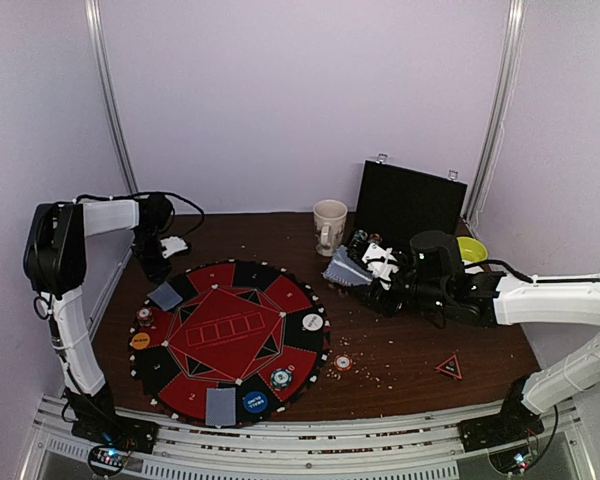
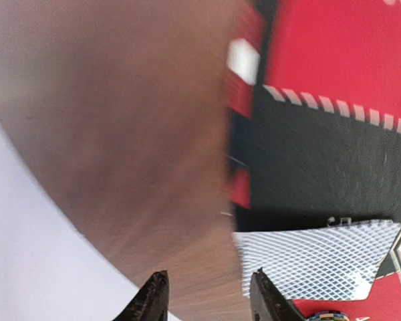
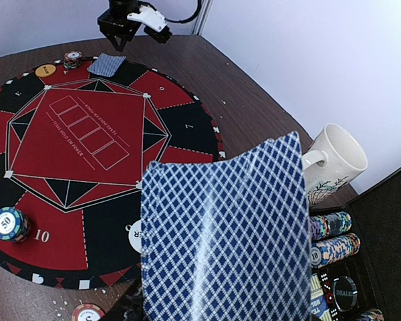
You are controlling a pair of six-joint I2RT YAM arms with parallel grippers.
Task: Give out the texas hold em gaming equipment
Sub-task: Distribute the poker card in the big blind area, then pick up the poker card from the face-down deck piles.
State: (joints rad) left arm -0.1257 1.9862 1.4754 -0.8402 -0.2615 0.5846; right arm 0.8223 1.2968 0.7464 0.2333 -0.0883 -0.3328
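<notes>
Right gripper (image 1: 360,270) pinching fanned cards (image 3: 227,234) beside open case (image 1: 410,205), left gripper (image 2: 207,294) spread over table (image 2: 120,134) at mat (image 1: 230,335) edge, chips (image 1: 281,378) on mat.

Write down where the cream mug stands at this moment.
In the top view, the cream mug stands at the far side of the table, just left of the open black case.

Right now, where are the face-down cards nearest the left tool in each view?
Top external: face-down cards at the upper-left rim of the red-and-black mat, just below the left tool.
Left wrist: lower right, past the open fingertips.
Right wrist: top, left of centre, under that tool.
Shared landmark: the mat, seen in all three.
</notes>
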